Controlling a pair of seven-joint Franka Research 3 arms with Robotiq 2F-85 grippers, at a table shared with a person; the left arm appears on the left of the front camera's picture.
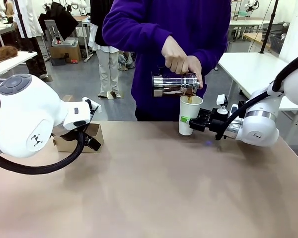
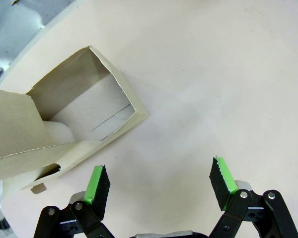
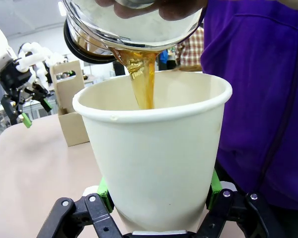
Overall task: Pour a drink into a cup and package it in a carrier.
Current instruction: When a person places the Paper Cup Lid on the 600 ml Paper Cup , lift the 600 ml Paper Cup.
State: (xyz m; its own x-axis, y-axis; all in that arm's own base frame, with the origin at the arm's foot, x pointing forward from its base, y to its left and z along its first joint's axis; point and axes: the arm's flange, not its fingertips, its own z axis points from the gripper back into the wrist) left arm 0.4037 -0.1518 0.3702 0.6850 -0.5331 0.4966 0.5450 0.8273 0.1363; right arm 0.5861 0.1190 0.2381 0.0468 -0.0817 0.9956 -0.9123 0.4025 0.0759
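**Pouring under way, cup held by the right gripper**

Pouring is the step in hand. The right gripper (image 3: 159, 194) is pinched on the lower wall of the cup (image 3: 154, 144), one green pad on each side, and holds it upright. Directly above its fingers the person's hand (image 1: 178, 57) tips the carafe (image 3: 134, 25), and a brown stream of the drink (image 3: 143, 82) falls into the open mouth. The cup has no lid on. Its base seems to rest on the table (image 1: 149, 193), though the wrist view hides it, so I cannot be sure.

The left gripper (image 2: 161, 174) hangs over bare table with its fingers spread and nothing between them. The carrier (image 2: 74, 116) lies just beyond one fingertip, ahead and off to that side, well apart from the cup.

By my judgement, the next move calls for waiting until the stream stops and the carafe lifts clear. The full cup must then travel level across to the carrier and go down into a slot.

In the way:
- the carafe and hand over the rim
- the carrier's upright handle
- the left gripper close beside the carrier

Spilling is the likely fault, since the cup is open.
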